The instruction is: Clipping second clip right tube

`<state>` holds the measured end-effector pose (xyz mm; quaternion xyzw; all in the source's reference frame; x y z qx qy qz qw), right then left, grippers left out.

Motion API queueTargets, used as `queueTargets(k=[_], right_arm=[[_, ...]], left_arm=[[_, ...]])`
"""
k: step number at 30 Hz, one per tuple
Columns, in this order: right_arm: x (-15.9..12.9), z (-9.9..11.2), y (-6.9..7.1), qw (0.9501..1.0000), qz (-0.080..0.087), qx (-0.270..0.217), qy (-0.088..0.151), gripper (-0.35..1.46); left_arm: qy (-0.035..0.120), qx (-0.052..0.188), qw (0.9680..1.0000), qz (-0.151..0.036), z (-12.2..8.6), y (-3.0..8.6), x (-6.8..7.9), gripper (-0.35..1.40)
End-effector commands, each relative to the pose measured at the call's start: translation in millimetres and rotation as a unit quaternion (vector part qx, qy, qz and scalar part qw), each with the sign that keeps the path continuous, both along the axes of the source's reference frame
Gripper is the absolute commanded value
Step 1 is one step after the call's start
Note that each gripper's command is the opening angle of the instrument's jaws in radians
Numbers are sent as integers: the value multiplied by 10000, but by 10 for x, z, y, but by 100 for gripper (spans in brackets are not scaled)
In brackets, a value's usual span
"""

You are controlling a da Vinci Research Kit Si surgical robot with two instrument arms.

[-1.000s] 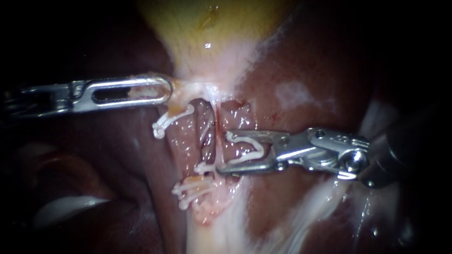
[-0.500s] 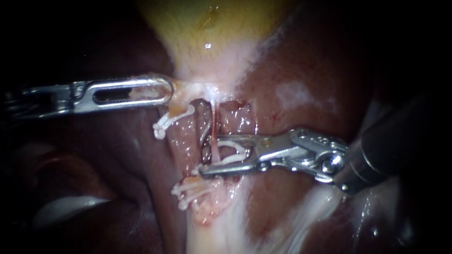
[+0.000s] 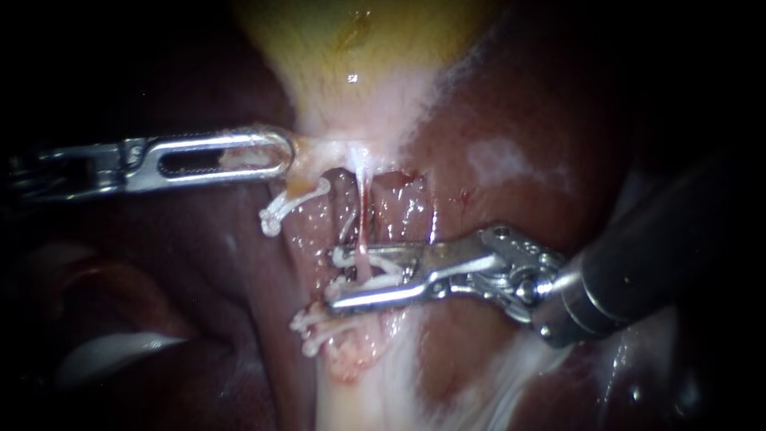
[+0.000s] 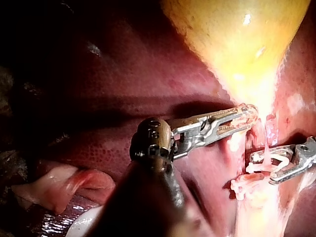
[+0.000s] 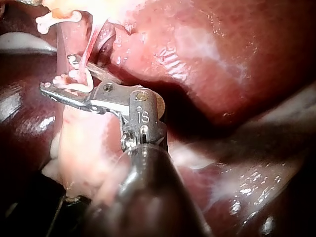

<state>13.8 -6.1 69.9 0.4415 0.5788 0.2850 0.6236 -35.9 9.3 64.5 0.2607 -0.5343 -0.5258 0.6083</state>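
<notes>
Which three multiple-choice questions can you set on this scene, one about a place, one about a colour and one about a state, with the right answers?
1. Where does the thin tube run?
A. Between the jaws of the right instrument
B. Wholly beyond the tips of the jaws
C. Behind the hinge of the jaws

2. What colour is the gallbladder?
A. Blue
B. Yellow
C. Black

3. In what state is the clip in the right instrument's jaws?
A. Pressed flat shut
B. Fallen out of the jaws
C. Open, with its arms apart

Answers:
1 A: the pink tube passes down between the two jaws and between the clip's arms.
2 B: it shows yellow above the clipped area.
3 C: a gap shows between the two white arms, one lying along each jaw.
</notes>
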Motion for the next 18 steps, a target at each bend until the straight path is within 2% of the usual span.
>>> queueTargets(k=[1, 4, 11, 14, 16, 18], right_arm=[[1, -2, -1, 10000, -42, -3, 45, 46], [3, -4, -4, 9999, -87, 29, 130, 45], [6, -5, -4, 9998, -102, 60, 135, 42], [6, -4, -3, 9999, -52, 52, 98, 37], [6, -4, -2, 10000, 23, 42, 42, 28], [3, -3, -1, 10000, 56, 66, 9, -5]], left_arm=[[0, 1, 10000, 1, 0, 0, 0, -35], [0, 1, 10000, 1, 0, 0, 0, -35], [-1, 1, 10000, 2, 0, 0, 0, -35], [-1, 0, 10000, 3, 0, 0, 0, -35], [-1, 0, 10000, 3, 0, 0, 1, -35], [-1, 0, 10000, 3, 1, 0, 1, -35]])
